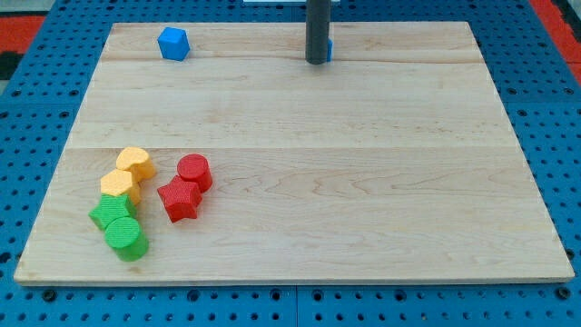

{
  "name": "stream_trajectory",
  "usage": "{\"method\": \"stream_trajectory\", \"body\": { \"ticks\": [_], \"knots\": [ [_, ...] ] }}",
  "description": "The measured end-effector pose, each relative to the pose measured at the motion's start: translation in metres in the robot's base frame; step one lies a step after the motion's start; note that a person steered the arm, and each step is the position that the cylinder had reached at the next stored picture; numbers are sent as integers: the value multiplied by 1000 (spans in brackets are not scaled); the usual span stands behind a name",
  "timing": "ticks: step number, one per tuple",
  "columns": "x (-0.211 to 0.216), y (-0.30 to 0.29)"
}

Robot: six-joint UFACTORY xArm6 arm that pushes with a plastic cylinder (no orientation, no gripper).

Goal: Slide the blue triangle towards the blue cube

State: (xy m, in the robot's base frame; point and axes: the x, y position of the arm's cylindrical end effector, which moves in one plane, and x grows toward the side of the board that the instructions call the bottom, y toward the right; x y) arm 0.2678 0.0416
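Note:
The blue cube point(172, 43) sits near the top left of the wooden board point(363, 182). My rod comes down at the view's top, right of the middle, and my tip point(316, 61) rests on the board. Only a thin blue sliver point(329, 48) shows at the rod's right edge; this is the blue triangle, almost wholly hidden behind the rod. My tip is in front of it, touching or nearly so. The cube lies far to the left of my tip.
A cluster stands at the lower left: a yellow heart-like block point(135, 163), a yellow block point(119, 185), a green block point(111, 213), a green cylinder point(125, 238), a red cylinder point(193, 172), a red star-like block point(179, 199).

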Motion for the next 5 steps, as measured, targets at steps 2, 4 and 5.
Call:
{"method": "stream_trajectory", "body": {
  "ticks": [2, 4, 5],
  "knots": [
    [-3, 30],
    [-34, 57],
    [-51, 40]
  ]
}}
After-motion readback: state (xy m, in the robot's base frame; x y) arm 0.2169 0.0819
